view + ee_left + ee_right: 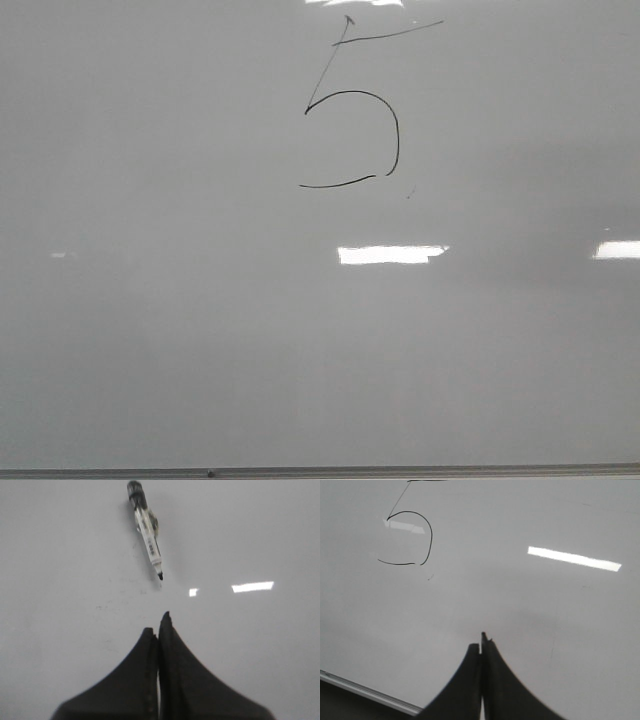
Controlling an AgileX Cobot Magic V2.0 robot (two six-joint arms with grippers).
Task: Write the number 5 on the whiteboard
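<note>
One number 5 [352,105] drawn high on one whiteboard [180,330], top bar separate. One marker [146,527] lying uncapped on board, apart from left gripper [158,627]. Both jaws clenched, empty; right gripper [481,642] likewise.

Whiteboard [150,330]: pale grey-white, glossy, with bright white rectangular reflections; thin grey frame along its edge; number 5 [352,110]: thin black line; marker [146,527]: white barrel with dark print, black cap end and black tip; left gripper [159,622] and right gripper [482,642]: matte black.
</note>
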